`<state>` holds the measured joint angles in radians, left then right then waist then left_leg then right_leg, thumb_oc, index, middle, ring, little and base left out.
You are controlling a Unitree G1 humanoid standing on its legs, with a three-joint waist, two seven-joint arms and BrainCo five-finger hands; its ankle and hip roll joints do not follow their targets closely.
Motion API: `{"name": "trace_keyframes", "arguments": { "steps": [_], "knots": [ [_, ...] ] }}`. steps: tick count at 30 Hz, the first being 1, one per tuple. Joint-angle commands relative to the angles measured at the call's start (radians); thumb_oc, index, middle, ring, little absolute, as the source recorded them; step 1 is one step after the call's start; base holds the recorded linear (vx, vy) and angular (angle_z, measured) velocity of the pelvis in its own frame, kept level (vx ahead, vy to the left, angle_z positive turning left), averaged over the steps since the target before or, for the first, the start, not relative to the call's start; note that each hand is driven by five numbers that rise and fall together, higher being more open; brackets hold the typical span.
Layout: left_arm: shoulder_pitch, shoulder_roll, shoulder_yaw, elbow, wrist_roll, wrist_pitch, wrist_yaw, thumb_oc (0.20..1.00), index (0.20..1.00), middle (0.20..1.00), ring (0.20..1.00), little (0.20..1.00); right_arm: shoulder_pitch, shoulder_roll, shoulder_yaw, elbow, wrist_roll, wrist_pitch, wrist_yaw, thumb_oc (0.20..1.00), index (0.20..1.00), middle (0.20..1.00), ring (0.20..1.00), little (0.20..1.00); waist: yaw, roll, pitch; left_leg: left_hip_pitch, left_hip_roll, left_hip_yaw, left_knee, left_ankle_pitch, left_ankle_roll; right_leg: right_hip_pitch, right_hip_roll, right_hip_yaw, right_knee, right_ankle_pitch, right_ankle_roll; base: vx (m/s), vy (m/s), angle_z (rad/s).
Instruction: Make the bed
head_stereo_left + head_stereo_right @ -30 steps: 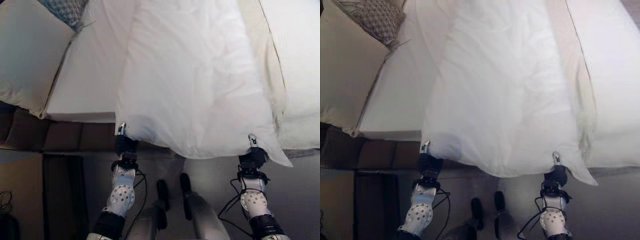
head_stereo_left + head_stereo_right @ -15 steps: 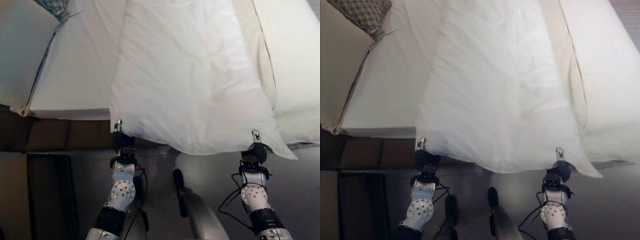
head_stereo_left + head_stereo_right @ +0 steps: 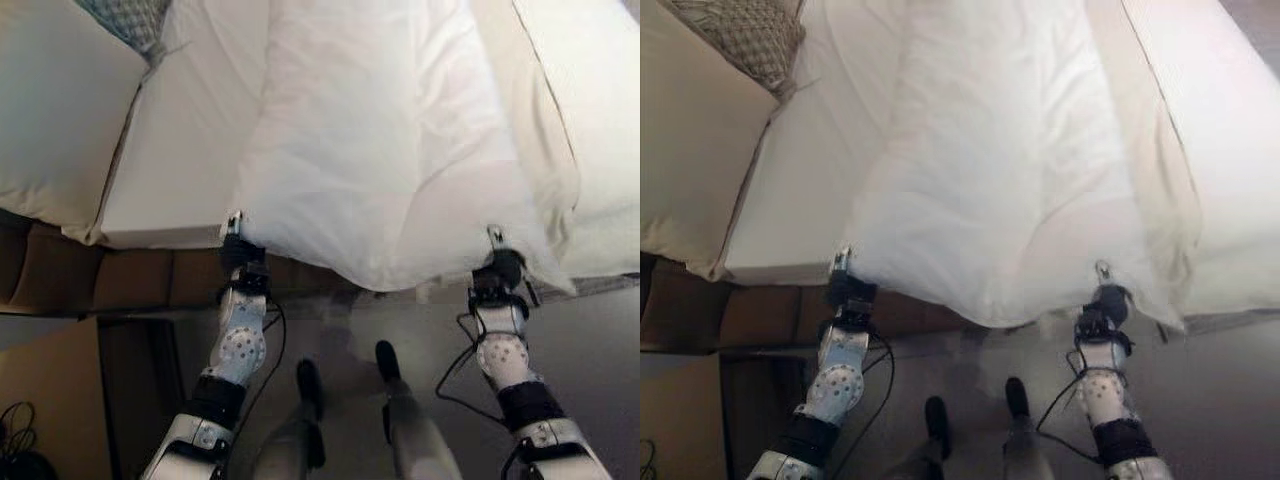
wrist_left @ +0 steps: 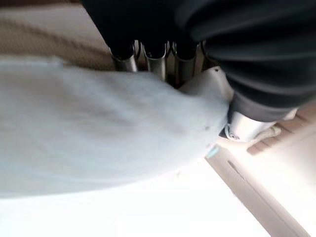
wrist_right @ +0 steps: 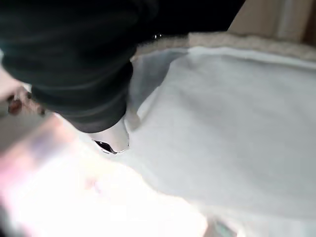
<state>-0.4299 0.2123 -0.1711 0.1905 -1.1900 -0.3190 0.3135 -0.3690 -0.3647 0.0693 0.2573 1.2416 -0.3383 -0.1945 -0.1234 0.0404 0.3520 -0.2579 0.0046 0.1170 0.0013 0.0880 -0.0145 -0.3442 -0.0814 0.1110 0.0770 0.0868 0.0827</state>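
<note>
Both hands grip the near edge of a white duvet (image 3: 390, 160) spread over the bed (image 3: 170, 170); left hand (image 3: 243, 257) at one corner, right hand (image 3: 497, 272) opposite, its wrist view hiding the fingers.

A dark wooden nightstand (image 3: 130, 390) stands on the grey floor (image 3: 600, 370) beside the bed.
</note>
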Motion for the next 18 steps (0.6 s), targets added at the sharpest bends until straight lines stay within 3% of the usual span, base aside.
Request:
{"name": "trace_keyframes", "arguments": {
  "steps": [1, 6, 11, 12, 16, 18],
  "knots": [
    [-0.075, 0.097, 0.065, -0.098, 0.079, -0.072, -0.043, 0.200, 0.200, 0.200, 0.200, 0.200, -0.045, -0.049, -0.029, -0.126, -0.064, -0.070, -0.029, 0.200, 0.200, 0.200, 0.200, 0.200, 0.011, -0.022, -0.121, -0.034, 0.041, -0.025, 0.004, -0.005, -0.078, -0.020, -0.011, -0.003, -0.044, 0.018, 0.079, 0.04, -0.069, -0.02],
    [-0.030, 0.160, 0.121, -0.243, 0.083, -0.088, -0.122, 0.200, 0.200, 0.200, 0.200, 0.200, -0.011, -0.087, -0.090, -0.269, -0.082, -0.093, 0.027, 0.200, 0.200, 0.200, 0.200, 0.200, 0.017, -0.024, -0.139, -0.024, 0.055, -0.035, -0.086, 0.043, -0.093, -0.006, -0.017, -0.013, -0.120, 0.042, 0.084, 0.02, -0.052, 0.02],
    [0.111, 0.149, 0.183, -0.315, 0.132, -0.074, -0.121, 0.200, 0.200, 0.200, 0.200, 0.200, 0.124, -0.067, -0.151, -0.347, -0.101, -0.063, 0.088, 0.200, 0.200, 0.200, 0.200, 0.200, 0.016, -0.025, -0.137, -0.034, 0.055, -0.043, -0.088, 0.046, -0.093, -0.006, -0.021, -0.014, -0.135, 0.051, 0.084, 0.00, -0.007, 0.01],
    [0.204, 0.122, 0.212, -0.311, 0.142, -0.057, -0.130, 0.200, 0.200, 0.200, 0.200, 0.200, 0.211, -0.057, -0.185, -0.342, -0.124, -0.029, 0.128, 0.200, 0.200, 0.200, 0.200, 0.200, 0.016, -0.026, -0.128, -0.039, 0.053, -0.043, -0.086, 0.049, -0.091, -0.010, -0.023, -0.013, -0.131, 0.053, 0.084, 0.00, 0.000, 0.07],
    [0.338, 0.071, 0.241, -0.292, 0.172, -0.034, -0.133, 0.200, 0.200, 0.200, 0.200, 0.200, 0.328, -0.006, -0.214, -0.308, -0.128, 0.004, 0.188, 0.200, 0.200, 0.200, 0.200, 0.200, 0.018, -0.026, -0.112, -0.044, 0.051, -0.044, -0.078, 0.047, -0.088, -0.015, -0.025, -0.014, -0.121, 0.053, 0.083, 0.00, 0.001, 0.02],
    [0.447, 0.013, 0.244, -0.229, 0.186, -0.017, -0.105, 0.200, 0.200, 0.200, 0.200, 0.200, 0.390, 0.050, -0.223, -0.175, -0.098, 0.025, 0.223, 0.200, 0.200, 0.200, 0.200, 0.200, 0.021, -0.026, -0.100, -0.048, 0.050, -0.043, -0.069, 0.044, -0.084, -0.016, -0.029, -0.016, -0.122, 0.056, 0.084, 0.00, 0.000, 0.00]
  ]
}}
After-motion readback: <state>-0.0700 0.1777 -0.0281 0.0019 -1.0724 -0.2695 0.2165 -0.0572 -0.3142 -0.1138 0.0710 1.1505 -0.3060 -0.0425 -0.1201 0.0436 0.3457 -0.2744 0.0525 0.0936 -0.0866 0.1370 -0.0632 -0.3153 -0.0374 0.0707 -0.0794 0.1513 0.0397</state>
